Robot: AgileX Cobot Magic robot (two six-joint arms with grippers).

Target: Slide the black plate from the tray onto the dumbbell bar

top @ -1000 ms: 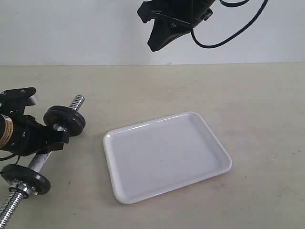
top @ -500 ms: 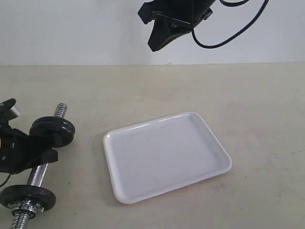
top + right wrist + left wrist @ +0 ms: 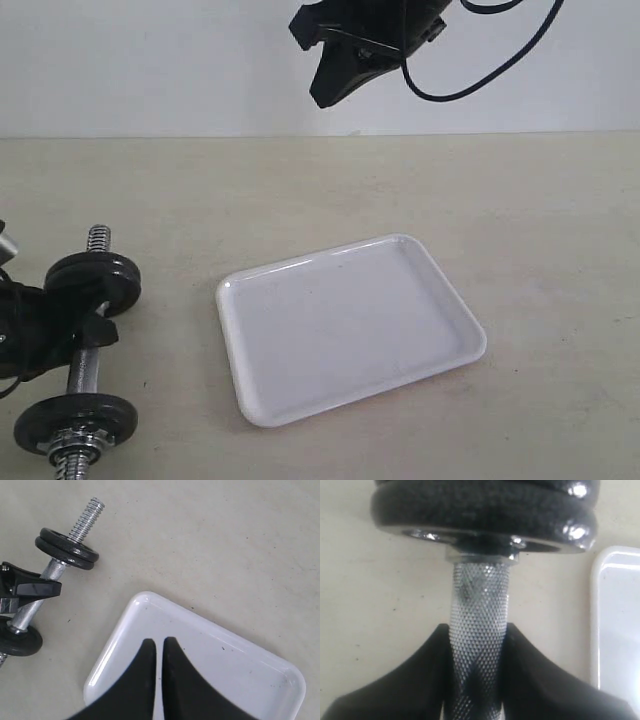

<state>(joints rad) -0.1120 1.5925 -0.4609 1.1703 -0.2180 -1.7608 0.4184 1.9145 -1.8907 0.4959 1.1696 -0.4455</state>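
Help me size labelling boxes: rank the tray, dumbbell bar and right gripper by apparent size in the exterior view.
1. tray
2. dumbbell bar
3. right gripper, cropped by the frame's top edge, so this place is unsure.

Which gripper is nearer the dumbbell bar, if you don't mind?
Left. The left gripper is clamped on the dumbbell bar at its knurled middle; the right gripper hangs high over the tray, well apart.

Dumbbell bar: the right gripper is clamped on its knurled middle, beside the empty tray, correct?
No. It is the left gripper that is clamped on the knurled middle of the dumbbell bar, beside the empty tray. The left wrist view shows it.
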